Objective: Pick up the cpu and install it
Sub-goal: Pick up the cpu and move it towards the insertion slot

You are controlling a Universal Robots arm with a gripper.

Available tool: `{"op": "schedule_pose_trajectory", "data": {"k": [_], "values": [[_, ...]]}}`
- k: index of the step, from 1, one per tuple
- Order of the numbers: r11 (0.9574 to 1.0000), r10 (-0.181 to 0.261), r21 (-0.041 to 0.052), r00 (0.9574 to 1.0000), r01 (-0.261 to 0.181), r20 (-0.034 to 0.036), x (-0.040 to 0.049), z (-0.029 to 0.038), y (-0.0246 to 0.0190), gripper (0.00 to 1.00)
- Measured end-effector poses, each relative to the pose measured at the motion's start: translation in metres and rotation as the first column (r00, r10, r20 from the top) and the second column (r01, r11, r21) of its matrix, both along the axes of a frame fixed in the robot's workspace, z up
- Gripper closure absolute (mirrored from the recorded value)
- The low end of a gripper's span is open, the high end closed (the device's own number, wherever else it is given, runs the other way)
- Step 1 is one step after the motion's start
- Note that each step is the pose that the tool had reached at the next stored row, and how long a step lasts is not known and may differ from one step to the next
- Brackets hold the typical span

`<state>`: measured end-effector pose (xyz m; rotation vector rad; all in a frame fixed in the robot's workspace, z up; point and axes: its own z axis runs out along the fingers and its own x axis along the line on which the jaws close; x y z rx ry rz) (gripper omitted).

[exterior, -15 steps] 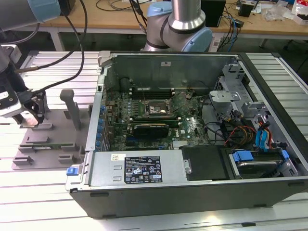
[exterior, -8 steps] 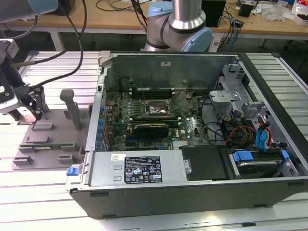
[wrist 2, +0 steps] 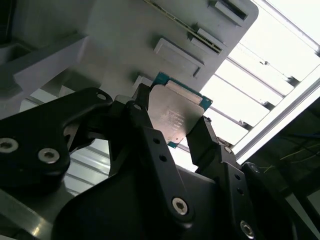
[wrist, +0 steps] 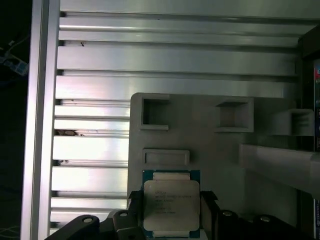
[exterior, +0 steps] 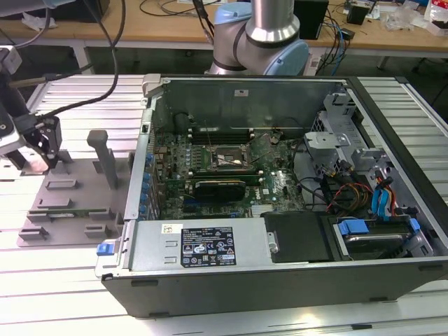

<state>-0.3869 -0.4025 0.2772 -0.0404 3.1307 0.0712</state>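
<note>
— What do we find at the exterior view's left?

— We find the end effector (exterior: 42, 143) hanging over the grey fixture plate (exterior: 84, 192), which lies on the slatted metal bench (exterior: 70, 280).

— And its grip?

— In the second wrist view we see its black fingers (wrist 2: 202, 142) drawn in narrow against two opposite edges of the cpu (wrist 2: 175, 110), so it holds the chip. The chip's silver top faces the camera, just over the plate's raised blocks. The chip is held clear of the plate.

— And moving right?

— We reach the open computer case (exterior: 294, 287), well apart from the chip. The black-framed socket (exterior: 224, 157) sits near the middle of its board, and the blue-tabbed drive bay (exterior: 371, 234) lies at the exterior view's right.
</note>
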Motion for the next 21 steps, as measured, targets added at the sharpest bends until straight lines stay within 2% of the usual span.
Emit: {"op": "schedule_pose_trajectory", "data": {"k": [7, 15, 19, 21], "values": [[1.0000, 0.000, 0.0000, 1.0000, 0.000, -0.0001, 0.0000, 0.0092, 0.0000, 0.45], [1.0000, 0.000, 0.0000, 1.0000, 0.000, -0.0001, 0.0000, 0.0266, 0.0003, 0.45], [1.0000, 0.000, 0.0000, 1.0000, 0.000, 0.0000, 0.0000, 0.0403, 0.0010, 0.45], [1.0000, 0.000, 0.0000, 1.0000, 0.000, -0.0001, 0.0000, 0.0497, 0.0013, 0.45]]}}
